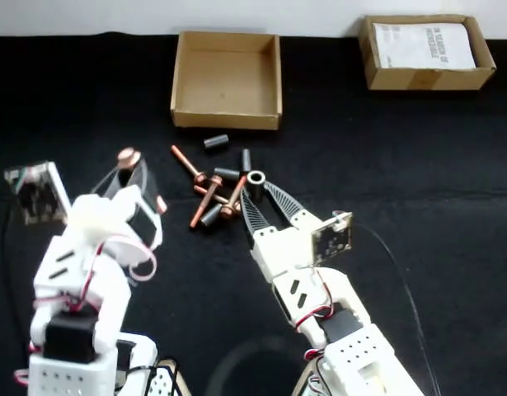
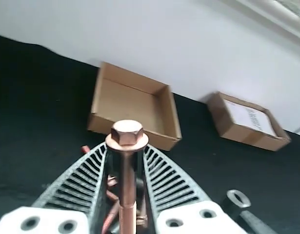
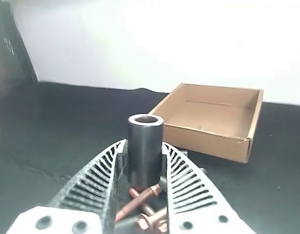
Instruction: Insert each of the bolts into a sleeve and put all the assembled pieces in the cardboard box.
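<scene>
1. Clamped shut on a copper bolt (image 2: 124, 165) at the left jaws: gripped along the shank, standing upright, flanged hex head poking up past the tips.
2. Clamped shut on a dark sleeve (image 3: 145, 146) at the right jaws: upright, open bore facing up, upper part clear of the tips.
3. From the high view, both held in front of the cardboard box (image 1: 227, 120) and apart from it. The copper bolt off toward its left front corner, the dark sleeve in front of its right half.
4. Between the two held pieces, in front of the cardboard box: a loose pile (image 1: 213, 196) on the black bench (image 1: 401, 181). Several copper bolts lying crossed over one another, with dark sleeves among and beside them.
5. Closest to the cardboard box's front wall: one lying sleeve (image 1: 216, 142). Just beyond it, another sleeve (image 1: 246, 159) and an angled bolt (image 1: 185, 161) at the pile's edge.
6. Below the right jaws in the right wrist view: copper bolt heads and shanks of that pile, with the cardboard box past them.
7. Right of the cardboard box, well apart from it: a second box (image 1: 426, 80) with a printed sheet (image 1: 426, 45) lying inside.
8. Behind the cardboard box: a white wall (image 1: 113, 16).
</scene>
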{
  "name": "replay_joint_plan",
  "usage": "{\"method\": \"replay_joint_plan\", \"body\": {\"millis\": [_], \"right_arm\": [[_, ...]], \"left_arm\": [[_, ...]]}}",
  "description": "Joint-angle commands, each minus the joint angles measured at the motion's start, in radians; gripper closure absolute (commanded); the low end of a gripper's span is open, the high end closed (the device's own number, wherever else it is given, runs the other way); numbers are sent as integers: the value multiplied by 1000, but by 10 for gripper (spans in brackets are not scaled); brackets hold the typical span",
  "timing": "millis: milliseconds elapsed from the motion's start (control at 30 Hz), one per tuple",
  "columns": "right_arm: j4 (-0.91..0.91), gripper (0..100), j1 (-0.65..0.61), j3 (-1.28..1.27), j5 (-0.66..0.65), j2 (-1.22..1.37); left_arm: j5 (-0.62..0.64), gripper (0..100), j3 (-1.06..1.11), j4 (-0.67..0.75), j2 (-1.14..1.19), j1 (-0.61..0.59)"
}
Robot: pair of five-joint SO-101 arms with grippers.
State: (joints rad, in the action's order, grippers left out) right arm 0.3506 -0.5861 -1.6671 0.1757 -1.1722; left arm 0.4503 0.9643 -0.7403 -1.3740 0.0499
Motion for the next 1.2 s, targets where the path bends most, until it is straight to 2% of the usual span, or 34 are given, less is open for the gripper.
{"method": "replay_joint_plan", "body": {"millis": [0, 167, 300, 533, 700, 1033, 1167], "right_arm": [[18, 991, -4, -50, 107, -25], [18, 991, -4, -79, 150, -28], [18, 991, -4, -119, 153, -28], [8, 991, -5, -128, 155, -24], [-68, 991, -45, -128, 152, -27], [-67, 991, -73, -127, 149, -25], [-67, 991, -70, -127, 149, -25]], "left_arm": [[12, 991, -248, 3, 202, 125], [3, 991, -383, 5, 363, 263], [-127, 991, -386, 31, 421, 328], [-153, 991, -386, 175, 504, 337], [-253, 991, -386, 242, 552, 340], [-253, 991, -344, 247, 553, 433], [-253, 991, -297, 249, 552, 433]]}}
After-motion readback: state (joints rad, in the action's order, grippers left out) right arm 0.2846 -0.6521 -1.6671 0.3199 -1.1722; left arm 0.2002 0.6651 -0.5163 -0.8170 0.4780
